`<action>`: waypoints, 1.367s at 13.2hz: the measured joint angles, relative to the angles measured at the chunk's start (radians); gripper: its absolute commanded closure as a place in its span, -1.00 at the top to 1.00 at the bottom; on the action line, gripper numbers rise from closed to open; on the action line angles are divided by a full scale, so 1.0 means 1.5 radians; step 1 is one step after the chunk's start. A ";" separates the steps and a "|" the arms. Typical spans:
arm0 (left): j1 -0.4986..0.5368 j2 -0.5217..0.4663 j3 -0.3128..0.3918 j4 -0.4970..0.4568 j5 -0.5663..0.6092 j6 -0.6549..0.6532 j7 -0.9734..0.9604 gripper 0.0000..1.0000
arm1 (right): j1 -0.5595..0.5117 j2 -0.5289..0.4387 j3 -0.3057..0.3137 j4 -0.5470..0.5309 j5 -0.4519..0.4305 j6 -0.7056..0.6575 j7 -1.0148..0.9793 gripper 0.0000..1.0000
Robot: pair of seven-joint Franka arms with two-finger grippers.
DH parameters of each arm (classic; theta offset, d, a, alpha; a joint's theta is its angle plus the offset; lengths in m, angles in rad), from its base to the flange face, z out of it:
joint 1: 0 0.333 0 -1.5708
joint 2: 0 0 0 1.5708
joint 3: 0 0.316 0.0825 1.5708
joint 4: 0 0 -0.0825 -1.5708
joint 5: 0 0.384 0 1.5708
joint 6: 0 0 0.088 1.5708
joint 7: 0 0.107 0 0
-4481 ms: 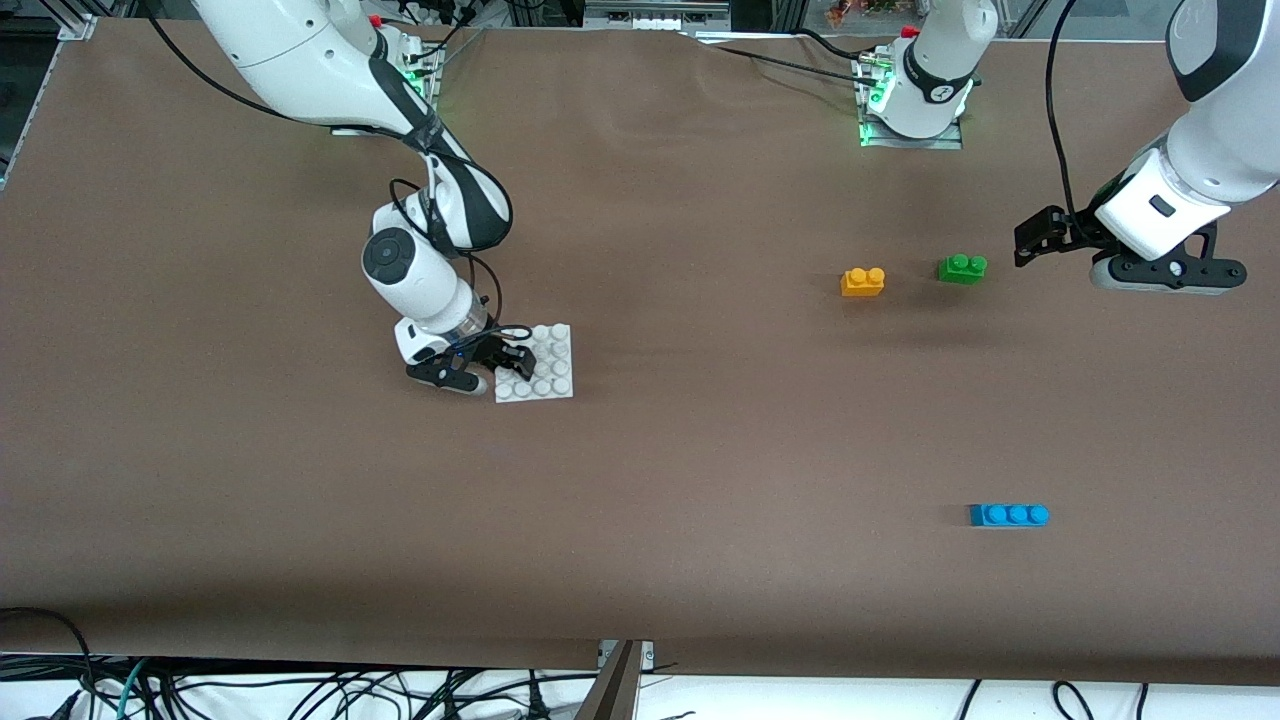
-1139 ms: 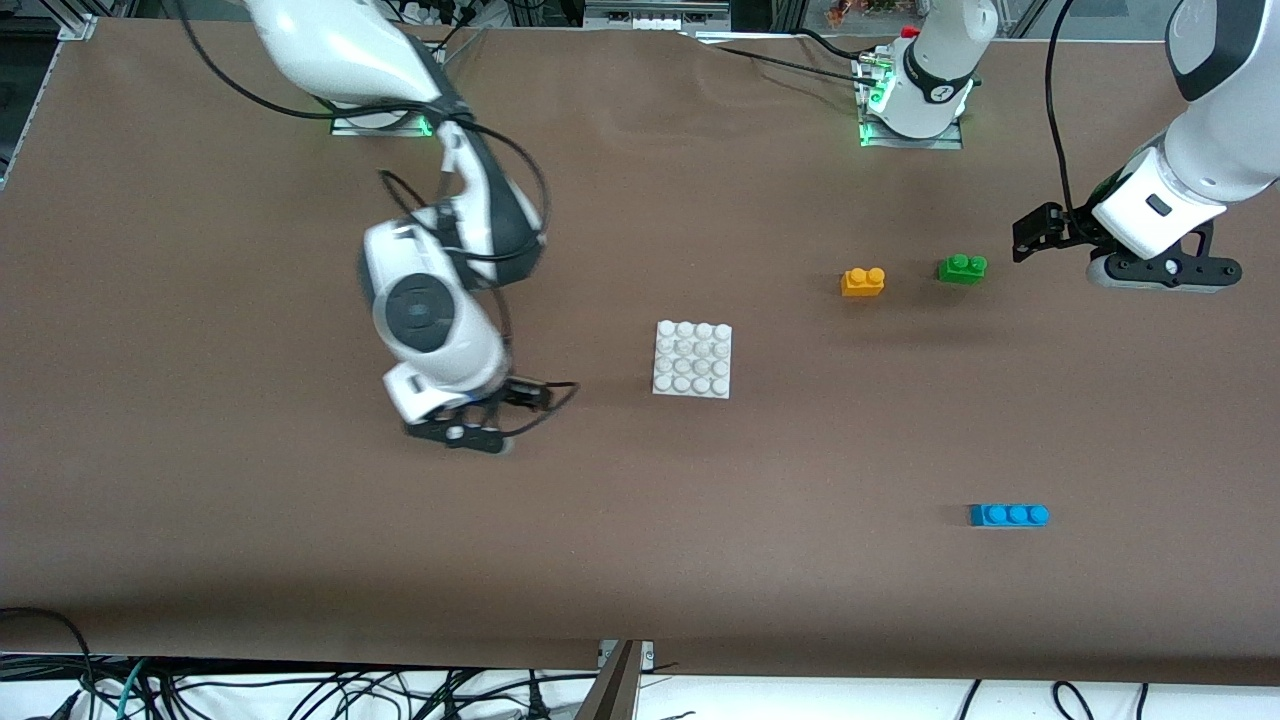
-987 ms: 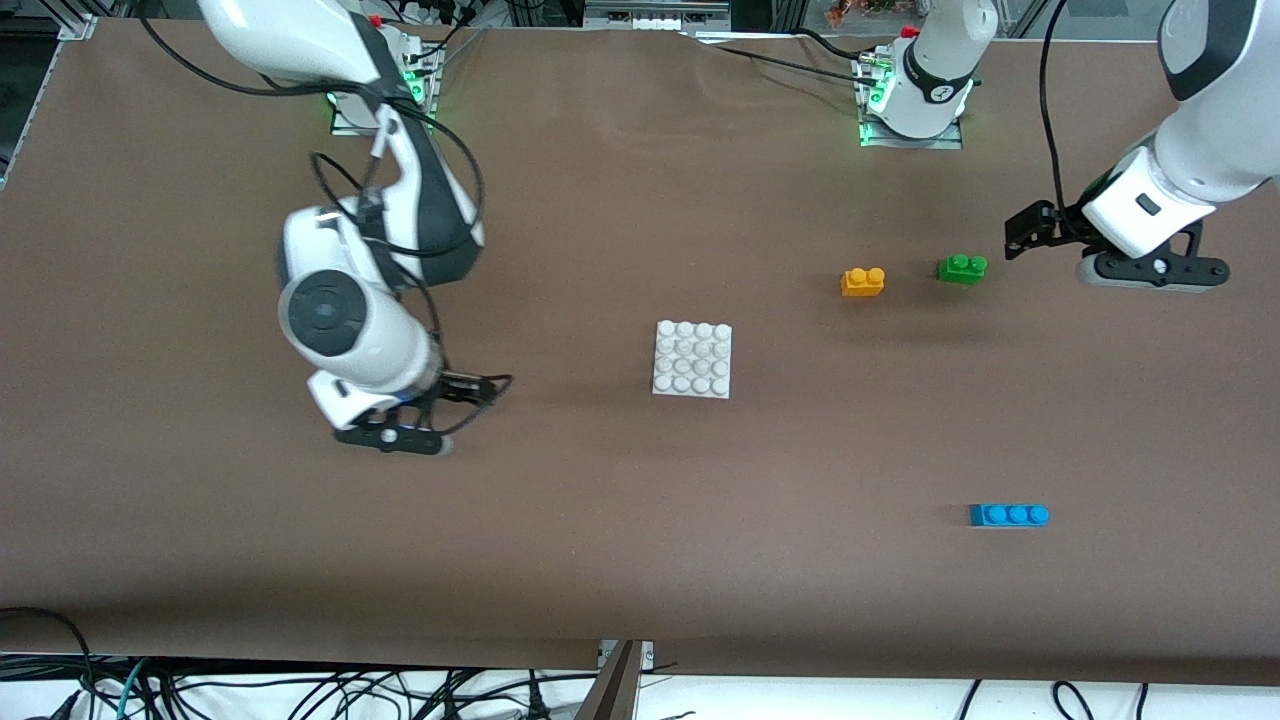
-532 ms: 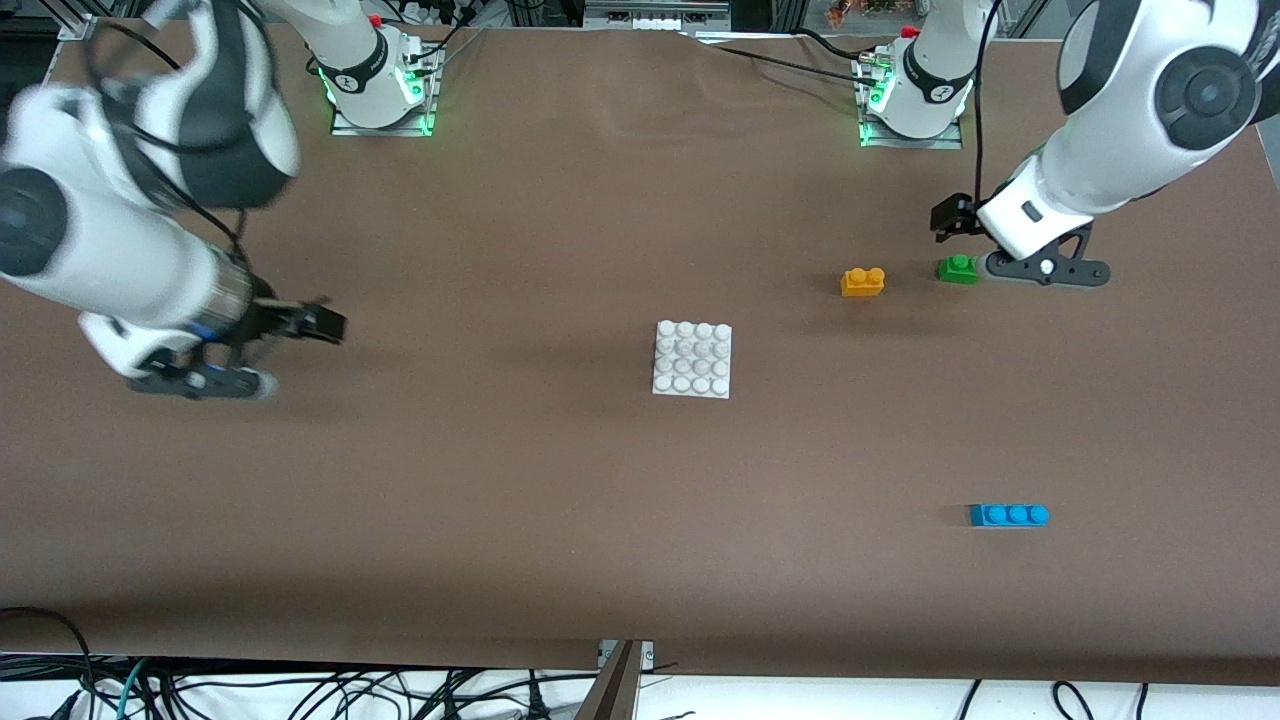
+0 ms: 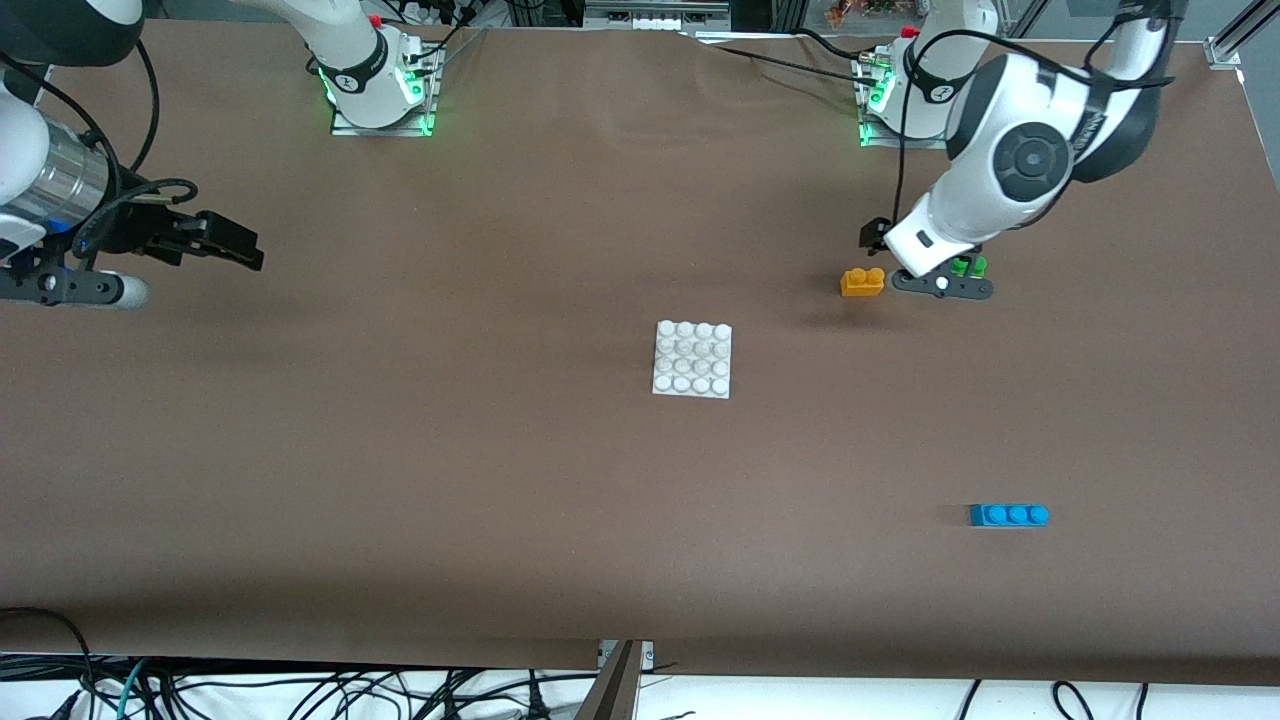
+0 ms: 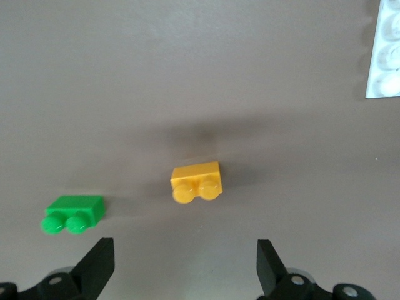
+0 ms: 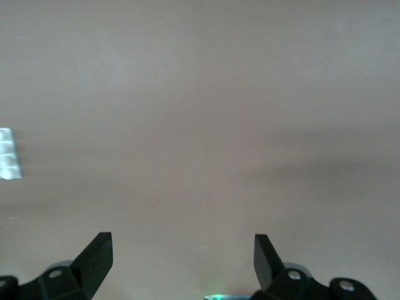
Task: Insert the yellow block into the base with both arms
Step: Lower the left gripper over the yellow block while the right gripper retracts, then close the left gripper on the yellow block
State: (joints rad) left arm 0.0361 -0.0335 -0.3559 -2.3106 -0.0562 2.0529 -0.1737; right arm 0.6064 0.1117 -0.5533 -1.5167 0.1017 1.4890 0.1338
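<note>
Both jaws stand wide open and hold nothing. On the left gripper point(image 5: 872, 240), which hangs over the brown surface point(image 5: 500, 480) just beside the yellow block point(image 5: 862, 282), the left wrist view shows the two fingertips point(image 6: 100, 262) spread wider than the block, with the block ahead of them and between their lines. The green brick point(image 5: 966, 266) lies near the yellow block toward the left arm's end of the surface, partly covered by the arm's wrist in the front view (in the left wrist view it is whole, and apart from the yellow one).

The right gripper point(image 5: 240, 252) waits over the right arm's end of the surface, close to that edge, and under its fingertips point(image 7: 97, 256) only bare brown surface is seen.

The base point(image 5: 693, 359) lies flat about in the middle of the surface, well apart from both grippers, with free room on all four of its edges. One corner of it shows in the left wrist view, and one whole edge in the right wrist view. Between it and the yellow block the surface is bare. The blue brick point(image 5: 1009, 515) lies nearer to the front camera, well apart from everything else.
</note>
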 measured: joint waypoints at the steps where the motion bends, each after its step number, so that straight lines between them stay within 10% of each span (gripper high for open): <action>1: 0.000 0.000 -0.006 -0.030 0.000 0.041 -0.003 1.00 | 0.000 -0.017 0.000 -0.019 -0.014 0.001 -0.003 1.00; 4: 0.000 0.001 -0.017 -0.144 0.000 0.205 -0.007 1.00 | -0.023 -0.041 0.023 -0.040 -0.027 0.005 -0.023 1.00; 7: 0.000 0.010 -0.027 -0.222 0.000 0.325 -0.010 1.00 | -0.255 -0.041 0.266 -0.040 -0.046 0.011 -0.025 1.00; 9: 0.000 0.027 -0.029 -0.241 0.000 0.377 -0.011 1.00 | -0.343 -0.043 0.354 -0.040 -0.051 0.012 -0.025 1.00; 18: 0.000 0.061 -0.029 -0.243 0.000 0.417 -0.024 1.00 | -0.358 -0.048 0.361 -0.022 -0.077 0.016 -0.025 1.00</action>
State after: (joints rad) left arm 0.0366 0.0585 -0.3997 -2.6754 -0.0562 2.6785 -0.2097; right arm 0.0701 0.0395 -0.0116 -1.5492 -0.0145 1.5131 0.0956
